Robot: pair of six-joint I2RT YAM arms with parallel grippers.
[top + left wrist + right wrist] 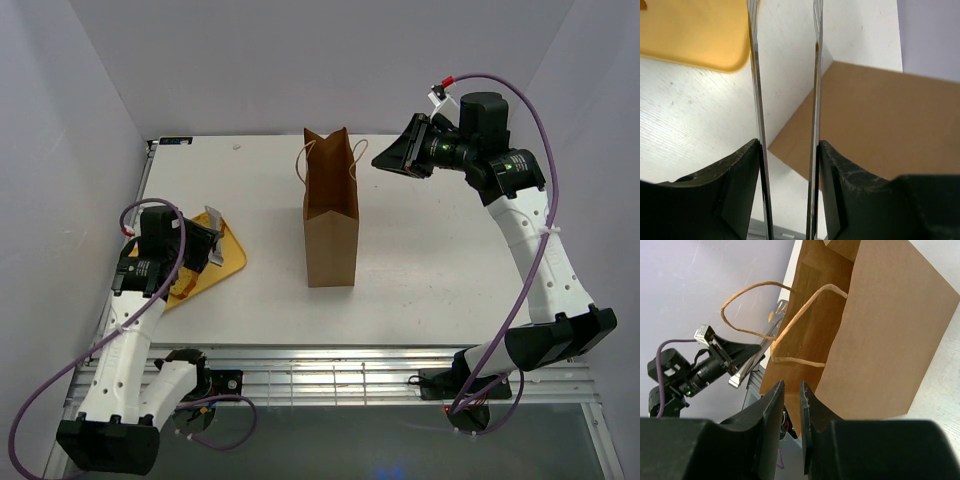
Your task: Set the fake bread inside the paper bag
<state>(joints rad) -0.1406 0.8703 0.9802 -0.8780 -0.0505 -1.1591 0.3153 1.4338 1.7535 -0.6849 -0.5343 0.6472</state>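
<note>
Fake bread (183,290) sits left of frame, paper bag (331,235) upright at centre.
Half-hidden on the yellow tray (235,262) under the spread left hand (213,252) holding metal tongs, it looks light and firm: pinch its sides. The right hand (792,390) is barely parted, empty.

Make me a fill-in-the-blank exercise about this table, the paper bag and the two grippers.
1. The paper bag stands ___ in the middle of the table.
2. The left gripper hangs over the ___ tray.
3. The bag carries ___ looped handles at its mouth.
4. The right gripper, close to those handles, holds ___.

Missing words: upright; yellow; two; nothing.
</note>
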